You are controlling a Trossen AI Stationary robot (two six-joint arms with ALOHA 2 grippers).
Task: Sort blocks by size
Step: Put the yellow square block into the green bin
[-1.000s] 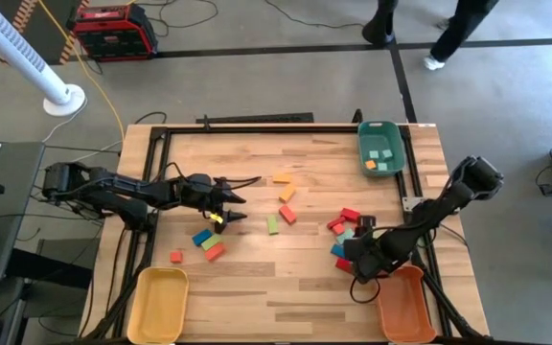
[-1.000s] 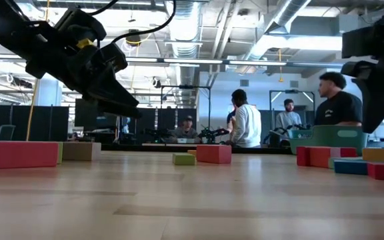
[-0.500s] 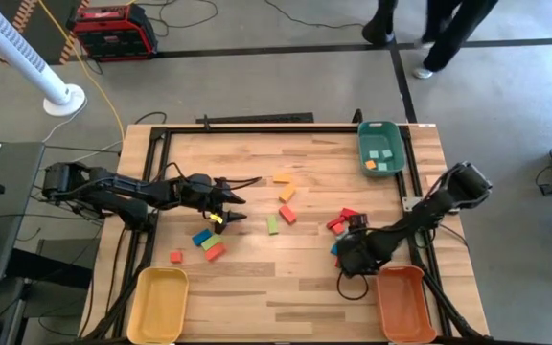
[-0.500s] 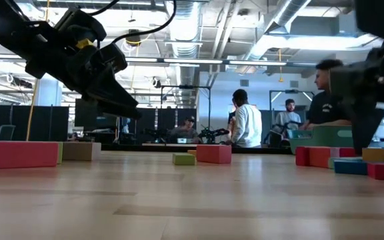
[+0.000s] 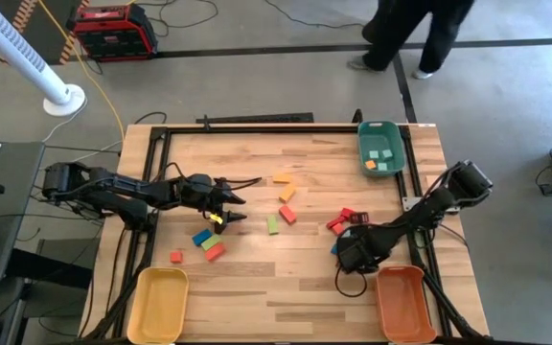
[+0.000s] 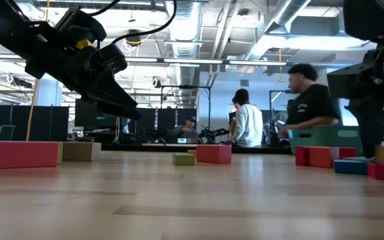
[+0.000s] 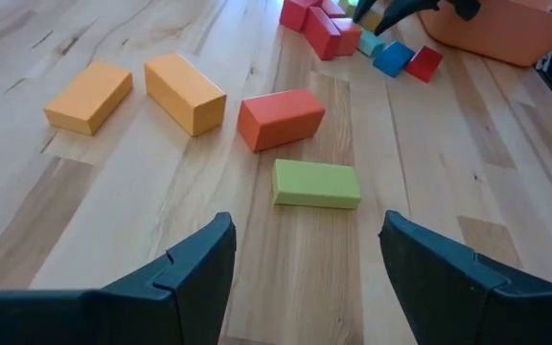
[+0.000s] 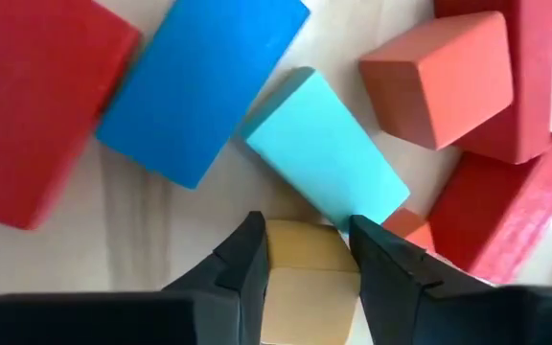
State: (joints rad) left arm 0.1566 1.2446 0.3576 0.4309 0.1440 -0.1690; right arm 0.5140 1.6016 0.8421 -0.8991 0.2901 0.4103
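In the right wrist view, a tan block [image 8: 307, 251] sits between the fingers of my right gripper [image 8: 305, 264], which is shut on it. Around it lie a light teal block [image 8: 329, 158], a blue block [image 8: 199, 86] and red blocks [image 8: 36, 105]. From above, this gripper [image 5: 355, 251] stands over the cluster near the table's right edge. My left gripper [image 7: 305, 278] hovers open at the table's left. A green block [image 7: 316, 184], a red block [image 7: 281, 118] and two orange blocks [image 7: 185, 91] lie flat on the wood beyond it. My right gripper pinches the tan block by two opposite sides [image 8: 281, 257] between its two fingers. The fingers come steeply from above. The block sits low in the cluster with its far end against the light teal block; I cannot tell whether it is lifted.
A green tray [image 5: 381, 149] holding small blocks stands at the far right. An orange tray [image 5: 405, 305] is at the near right and a yellow tray [image 5: 157, 303] at the near left. Blue, green and red blocks [image 5: 208, 243] lie near my left gripper. People move beyond the table's far edge.
My right gripper has come down and shifted a little toward the table's left edge, onto the cluster of blocks. A person has walked past behind the table.
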